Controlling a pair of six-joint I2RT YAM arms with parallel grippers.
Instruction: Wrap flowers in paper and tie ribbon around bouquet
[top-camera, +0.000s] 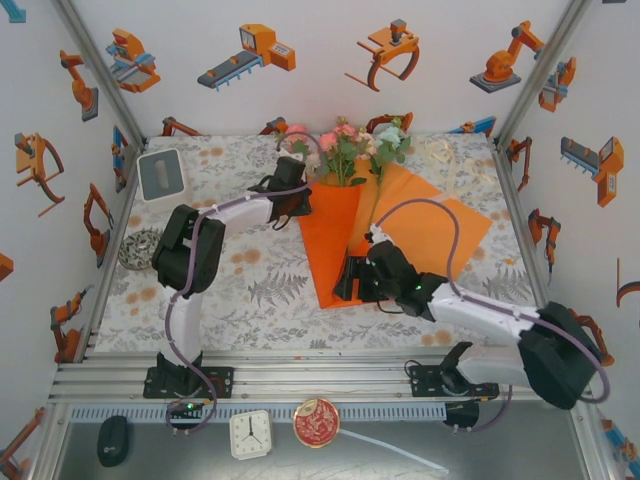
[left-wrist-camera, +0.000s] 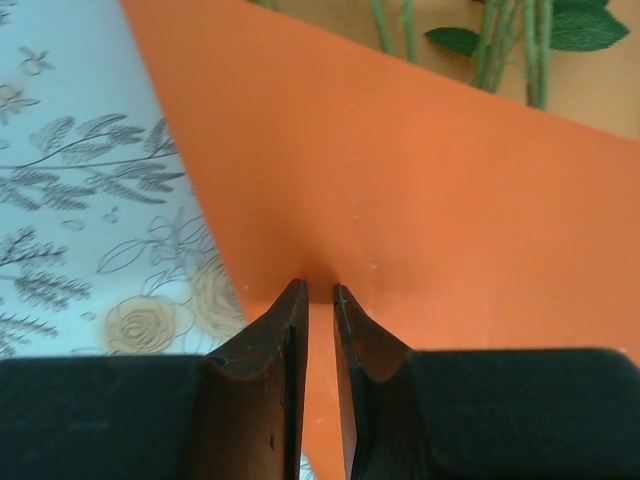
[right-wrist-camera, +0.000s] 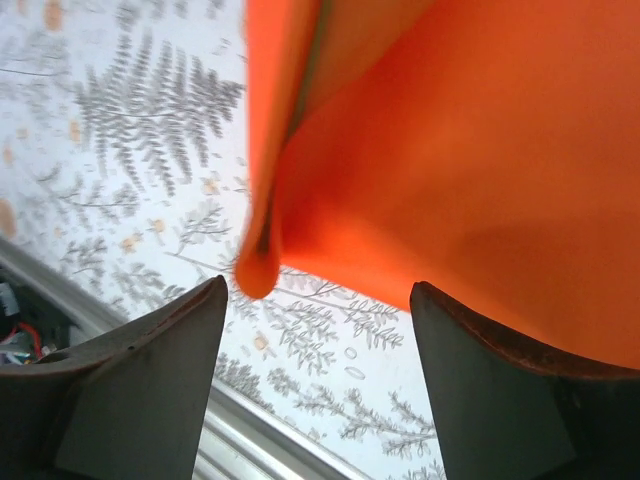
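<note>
The orange paper (top-camera: 335, 250) is folded into a cone round the flowers (top-camera: 345, 140), making a bouquet whose pink, white and blue blooms stick out at the far end. Green stems (left-wrist-camera: 500, 40) show above the paper (left-wrist-camera: 400, 180) in the left wrist view. My left gripper (top-camera: 297, 203) sits at the cone's upper left edge, jaws closed to a narrow slit (left-wrist-camera: 320, 290), tips pinching the paper. My right gripper (top-camera: 350, 282) is wide open (right-wrist-camera: 320, 300) beside the cone's pointed lower end (right-wrist-camera: 258, 270), not touching it. The cream-white ribbon (top-camera: 438, 150) lies at the back right.
A flat flap of the orange sheet (top-camera: 450, 225) spreads to the right of the cone. A white box (top-camera: 162, 175) and a metal piece (top-camera: 140, 248) lie at the table's left side. The table's front rail (right-wrist-camera: 260, 430) is close below the right gripper.
</note>
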